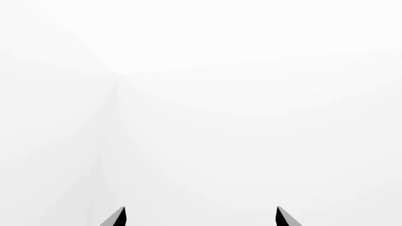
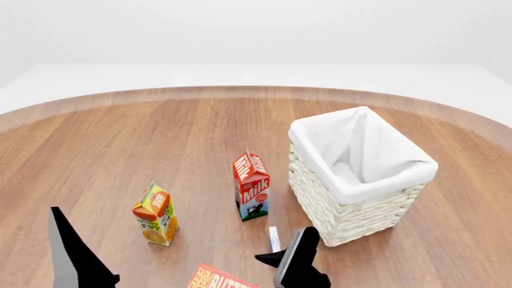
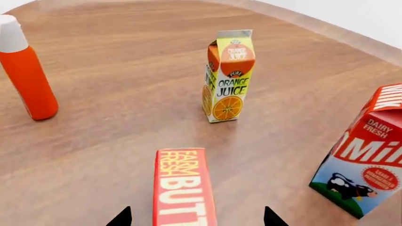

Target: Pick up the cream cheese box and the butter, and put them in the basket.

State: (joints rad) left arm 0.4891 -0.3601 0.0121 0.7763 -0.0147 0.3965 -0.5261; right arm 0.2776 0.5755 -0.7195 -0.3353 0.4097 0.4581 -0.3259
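My right hand [image 3: 196,217] hangs released over the butter [image 3: 182,188] at six o'clock; light, stiff box, I'd pinch its long sides.

A round wooden worktop [image 2: 160,132] is seen carrying the basket [image 2: 352,210] at the right, a milk carton [image 2: 251,186] upright near it, an orange juice carton [image 2: 157,214] further left, the butter [image 3: 182,188] lying flat, the cream cheese box [image 2: 274,239], and an orange bottle [image 3: 25,75] standing upright

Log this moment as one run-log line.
right hand: open, over butter | left hand: open, idle | basket: no task item visible inside
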